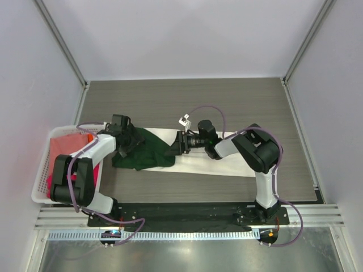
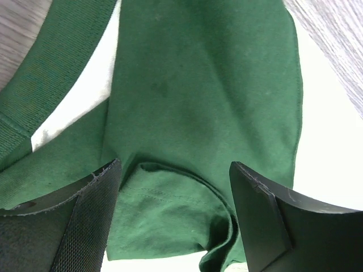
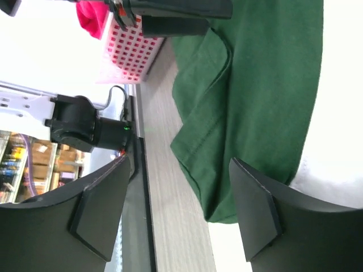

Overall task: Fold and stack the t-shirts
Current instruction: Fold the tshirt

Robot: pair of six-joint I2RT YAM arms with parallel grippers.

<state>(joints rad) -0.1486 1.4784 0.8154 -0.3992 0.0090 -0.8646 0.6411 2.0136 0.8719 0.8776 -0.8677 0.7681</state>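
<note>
Atop flat cream shirt [image 1: 212,165] lies creased green shirt [image 1: 144,154].

On the table [image 1: 227,102], the spread t-shirt [image 1: 210,164] lies across the middle, just beyond my bases. The bunched t-shirt [image 1: 150,152] lies on its left end, partly overhanging onto the table. My left gripper [image 1: 127,144] stands over the bunched t-shirt's left part. My right gripper [image 1: 173,149] is at its right edge. The basket [image 1: 39,175] sits at the table's left edge, with heaped t-shirts [image 1: 65,148] in it.
</note>
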